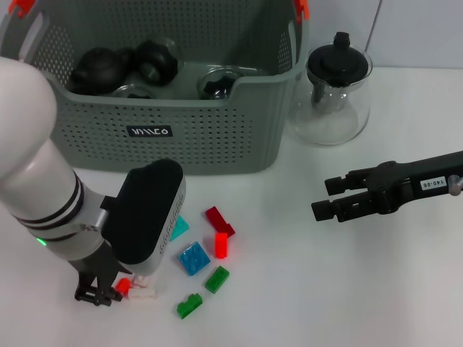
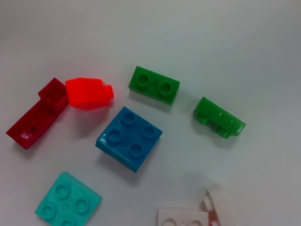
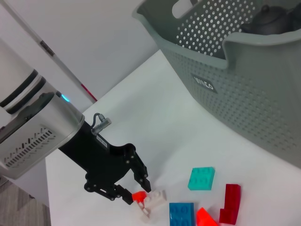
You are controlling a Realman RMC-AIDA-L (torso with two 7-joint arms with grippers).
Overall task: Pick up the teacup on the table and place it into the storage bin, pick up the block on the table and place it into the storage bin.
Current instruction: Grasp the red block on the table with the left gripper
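Hiding a red block (image 1: 124, 286), left pincer (image 1: 108, 291) closes.

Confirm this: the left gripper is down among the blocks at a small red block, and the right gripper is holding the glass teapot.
Wrong on the right gripper: the head view shows it empty, away from the glass teapot. The left gripper is at the small red block.
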